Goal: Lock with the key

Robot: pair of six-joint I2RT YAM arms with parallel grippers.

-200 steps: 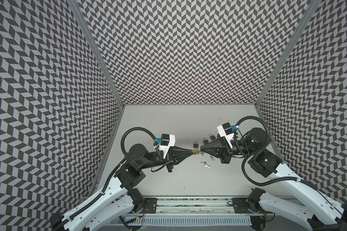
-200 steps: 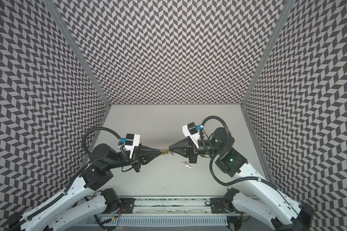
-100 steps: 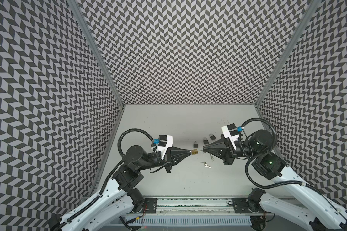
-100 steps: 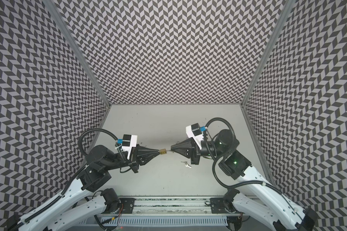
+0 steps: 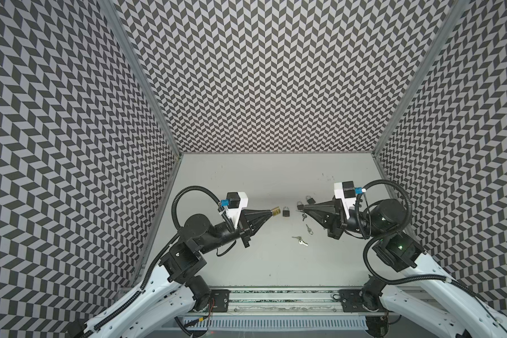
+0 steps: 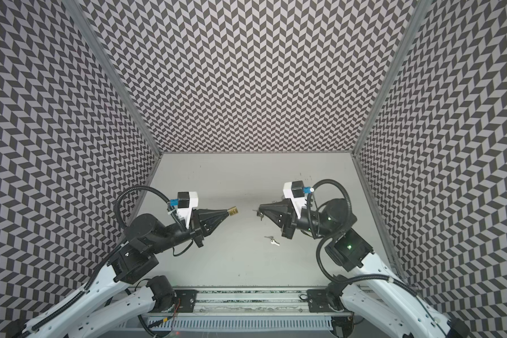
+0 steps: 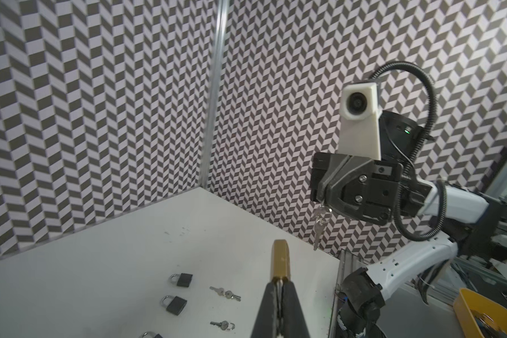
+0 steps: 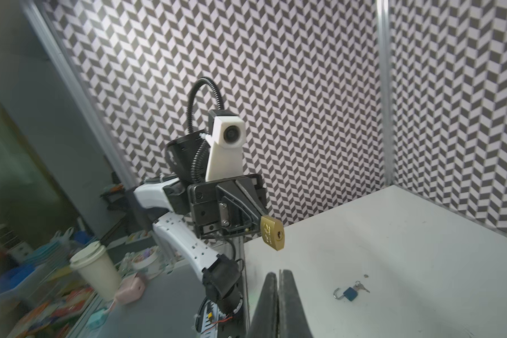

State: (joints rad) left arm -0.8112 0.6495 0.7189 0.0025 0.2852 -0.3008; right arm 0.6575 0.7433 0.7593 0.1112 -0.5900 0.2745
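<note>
Clamping a brass padlock (image 5: 275,211) in the left fingers (image 5: 264,216), clenched on its shackle end, and holding it well up off the desk (image 5: 261,263), just toward the left edge from the middle. Pinching a bunch of keys (image 7: 319,219) in the right fingers (image 5: 308,209), shut tight as well, and letting one blade stick out ahead of the tips while the other keys dangle below.

Squaring up tip to tip across an open gap over mid-desk: apart, no contact.

From the right wrist, catching the keyhole (image 8: 280,235) on the padlock's free end, aimed back at the right fingers. Putting the padlock dead ahead of the right fingers, with its long axis in line with the left fingers and roughly parallel to the desk's front edge. Carrying one key level along that line, its blade pointing toward the padlock.

Cannot tell whether the shackle is pushed home.

Leaving black padlocks (image 5: 286,211) and loose keys (image 5: 300,240) lying on the desk below the gap.
</note>
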